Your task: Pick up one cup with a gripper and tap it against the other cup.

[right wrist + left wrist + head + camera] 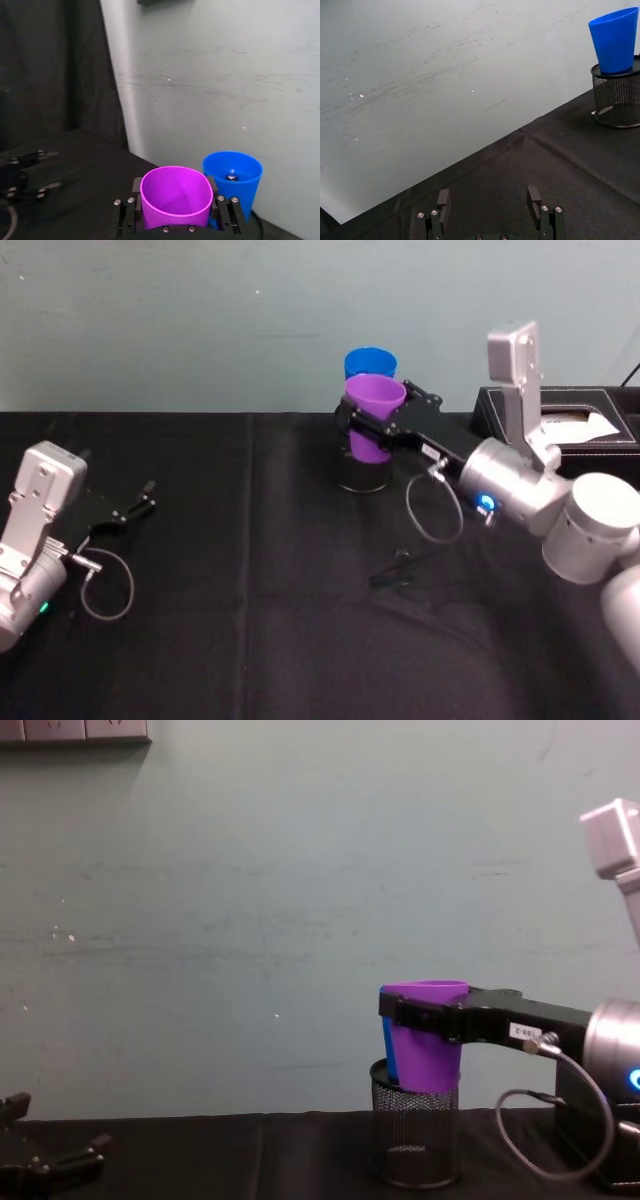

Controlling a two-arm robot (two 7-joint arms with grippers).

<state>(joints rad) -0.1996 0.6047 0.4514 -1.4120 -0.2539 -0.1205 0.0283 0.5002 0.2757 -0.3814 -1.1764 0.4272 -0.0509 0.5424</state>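
Nearest, at the lower left of the head view, the left gripper (140,502) rests low over the black tablecloth (250,620) with its two jaws spread apart and nothing between them; the left wrist view shows the same gap between its fingers (535,197), with bare cloth beyond. A small dark object (392,570) lies on the cloth just right of the frame's centre; what it is cannot be told.

Farther back, the right gripper (385,415) reaches in from the right edge of the head view toward the upper middle, its silver-grey arm carrying a lit blue ring (487,505). Its jaws are clamped on either side of the purple cup (373,415), which is held upright off the table. In the right wrist view the purple rim sits squarely between the two jaws, one on each flank.

Directly behind it stands the blue cup (368,362), seated on top of the upturned black wire-mesh pen holder (413,1135). In the chest view, right of centre, the purple cup hangs over the holder's top and covers most of the blue one, a sliver of blue showing at its left side. The cups look touching or just beside each other; which cannot be told. At the upper right of the head view a black box (565,415) sits by the pale wall.
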